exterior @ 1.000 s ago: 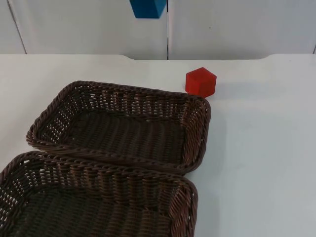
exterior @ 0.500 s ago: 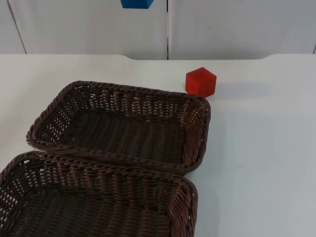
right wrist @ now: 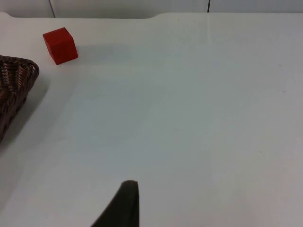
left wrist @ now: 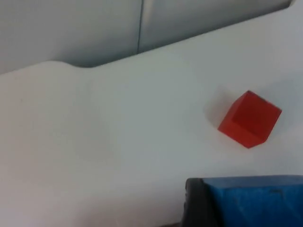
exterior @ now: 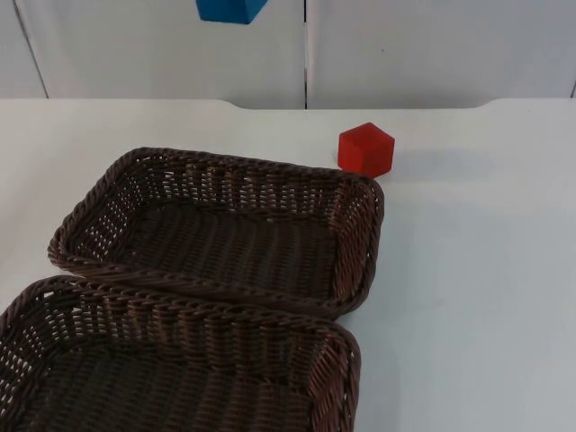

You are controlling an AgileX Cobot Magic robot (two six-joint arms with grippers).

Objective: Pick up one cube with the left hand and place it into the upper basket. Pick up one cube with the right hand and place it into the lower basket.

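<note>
White surface (exterior: 486,297) carries two dark wicker baskets, the lower basket (exterior: 171,360) nearest the camera, the upper basket (exterior: 220,229) touching its far rim. Both empty; woven walls look stiff enough, slightly springy. Red cube (exterior: 366,149) sits on the surface just beside the upper basket's far right corner, close to or touching the rim, one corner turned toward the camera. Blue cube (exterior: 229,9) is up in the air beyond the upper basket's far rim, held by the left claw (left wrist: 236,201), which is closed on it; one black finger (left wrist: 199,203) presses its side. Right claw (right wrist: 124,205) waits well right of the red cube; can't tell its opening. Cubes look rigid, light, smooth-faced, likely a bit slippery: grip two opposite flat faces, not corners.
</note>
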